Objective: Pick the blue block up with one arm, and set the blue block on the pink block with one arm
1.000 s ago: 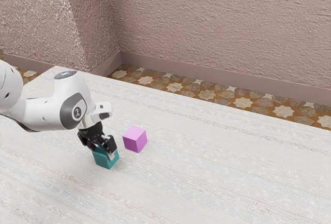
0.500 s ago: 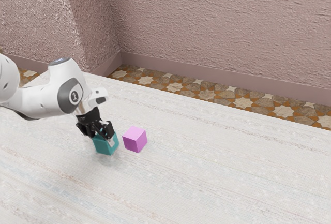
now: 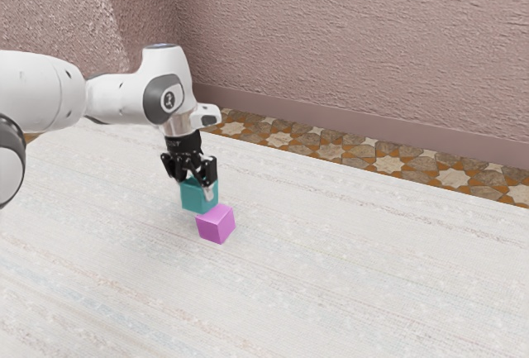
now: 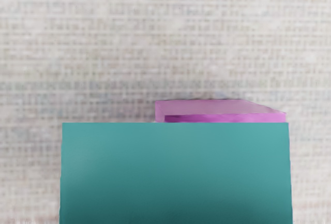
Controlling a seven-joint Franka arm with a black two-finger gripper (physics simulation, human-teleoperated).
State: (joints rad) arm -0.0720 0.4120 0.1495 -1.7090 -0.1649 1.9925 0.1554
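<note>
walls (image 3: 372, 35): pink rough plaster | baseboard (image 3: 372, 124): mauve | floor (image 3: 397, 159): star-patterned tiles | table (image 3: 372, 275): pale wood grain

White rounded arm segments (image 3: 50, 97), grey circular joint cap (image 3: 163, 97) with small mark, black two-finger claw (image 3: 197, 179)

Gripper (image 3: 197, 183) above the table (image 3: 372, 275), upper block (image 3: 195, 199) held between its 2 fingers, off the table, lower block (image 3: 216, 223) on the table just below the fingers, a bit toward the exterior view's right of them, upper block partly over the lower block

1 blue block (image 3: 193, 202); 1 pink block (image 3: 216, 224)
</note>
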